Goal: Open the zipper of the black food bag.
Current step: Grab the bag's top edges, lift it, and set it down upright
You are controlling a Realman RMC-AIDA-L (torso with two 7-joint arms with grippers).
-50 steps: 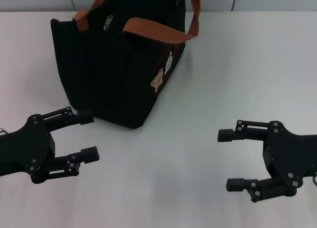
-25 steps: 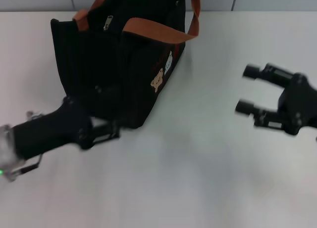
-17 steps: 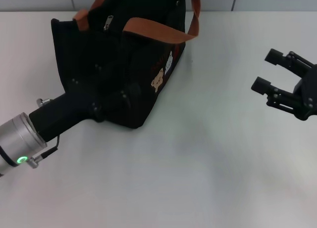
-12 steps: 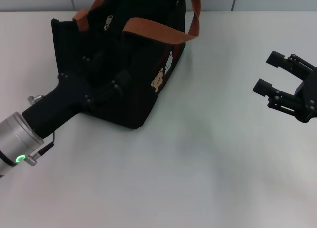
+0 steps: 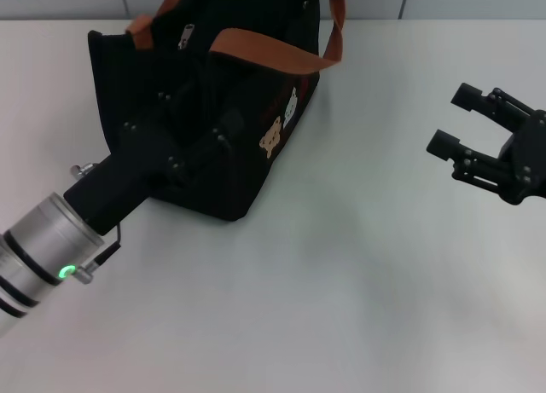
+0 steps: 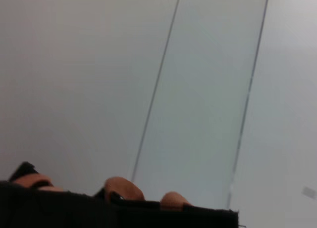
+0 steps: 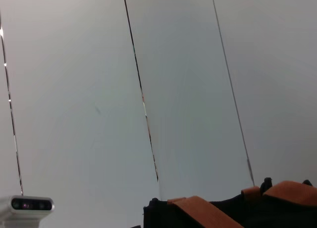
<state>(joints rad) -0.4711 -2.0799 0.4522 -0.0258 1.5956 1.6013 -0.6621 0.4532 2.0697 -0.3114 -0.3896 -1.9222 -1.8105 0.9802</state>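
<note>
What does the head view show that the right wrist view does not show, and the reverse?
Only the head view shows the white table, the bear patches, the zipper pull, the left gripper lying against the black food bag, and the right gripper, open, apart from the bag above the table.

Only the right wrist view shows a small white camera device.

Both show the bag's black top and its orange-brown straps.
</note>
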